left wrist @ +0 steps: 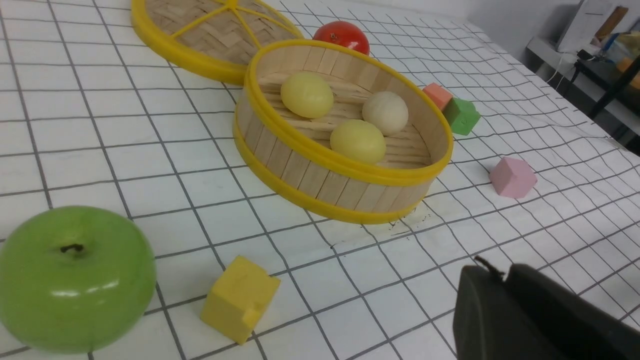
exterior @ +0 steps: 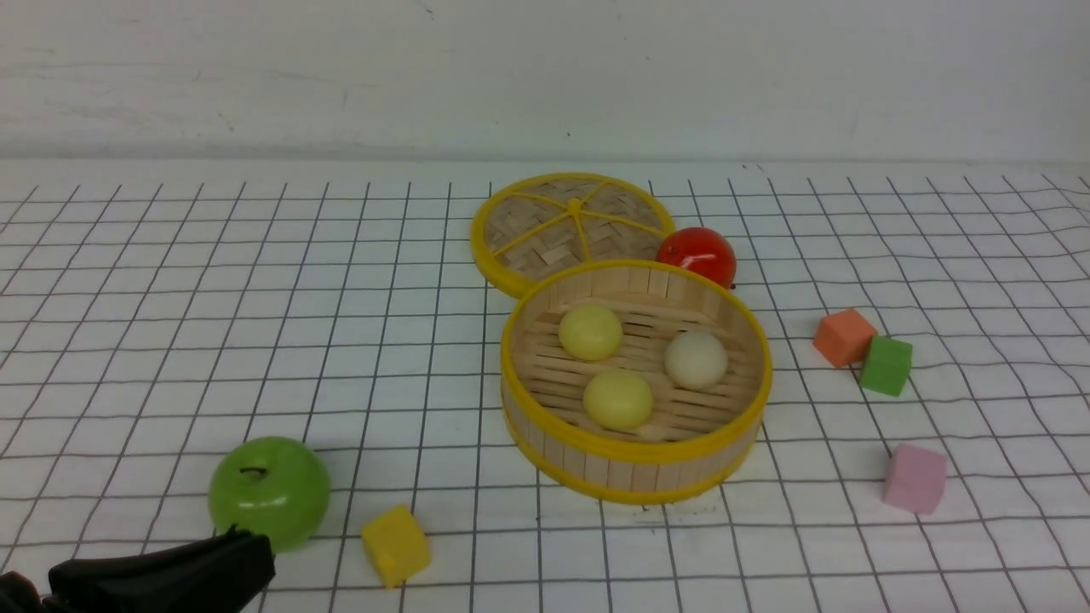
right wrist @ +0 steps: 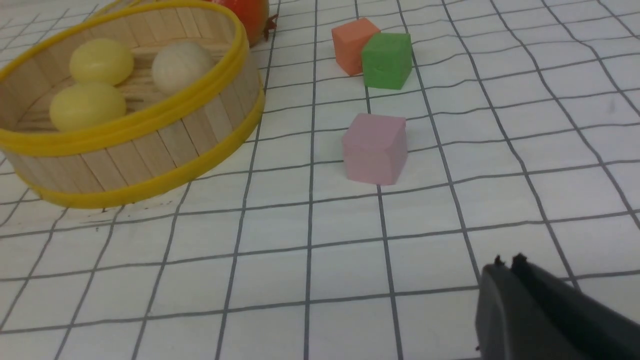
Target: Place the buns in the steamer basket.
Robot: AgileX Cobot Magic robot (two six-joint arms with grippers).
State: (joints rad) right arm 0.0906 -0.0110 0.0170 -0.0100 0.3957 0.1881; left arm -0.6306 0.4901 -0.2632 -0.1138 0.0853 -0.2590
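The steamer basket (exterior: 637, 464) stands on the white surface (exterior: 170, 298) with a black grid, a little to the right of the middle. All three buns lie inside it on the slatted floor. One pale yellow bun (exterior: 590, 332) is at the far left of the floor, the second pale yellow bun (exterior: 618, 398) is nearer to the robot, and the cream-beige bun (exterior: 697, 359) is at the right. They are close together, but I cannot tell if they touch.

Just behind the basket, to the left, the woven lid (exterior: 569, 223) lies flat; the basket's far rim covers a part of it in the front view. A red tomato (exterior: 697, 254) is just beside the lid, at its right, behind the basket.

At the near left there is a green apple (exterior: 269, 489), and a yellow cube (exterior: 396, 545) is near it on the right. On the right side, an orange cube (exterior: 844, 336) and a green cube (exterior: 886, 364) stand together, seemingly touching. A pink cube (exterior: 915, 478) is nearer, apart from them.

The left tool (left wrist: 492, 272) is raised at the near left, just in front of the apple, with its jaws pressed almost together and nothing between them. The right tool (right wrist: 507, 262) shows only in its wrist view, over bare surface near the pink cube, pressed together and empty.
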